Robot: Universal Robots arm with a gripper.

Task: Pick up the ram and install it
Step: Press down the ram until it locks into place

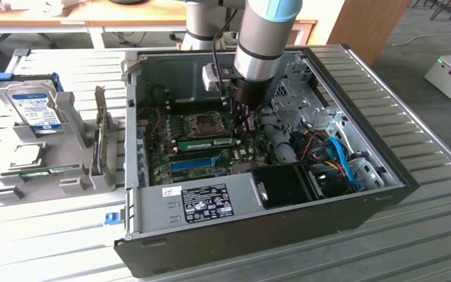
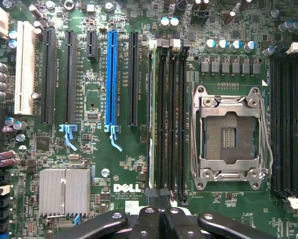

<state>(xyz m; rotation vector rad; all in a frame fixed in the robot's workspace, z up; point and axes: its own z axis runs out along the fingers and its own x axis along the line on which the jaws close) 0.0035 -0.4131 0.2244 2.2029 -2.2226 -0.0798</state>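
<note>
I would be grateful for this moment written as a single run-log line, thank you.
claw: shut, at one end of the memory slots | ram: standing edge-up in slot beside CPU socket | PC case: open

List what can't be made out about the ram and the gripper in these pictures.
- Whether the ram is fully seated: the wrist view sees it edge-on, and the gripper covers its near end.
- Whether the shut gripper touches the ram: in the exterior view the arm hides the fingertips.
- The print on the hard drive label: too small in the exterior view.
</note>
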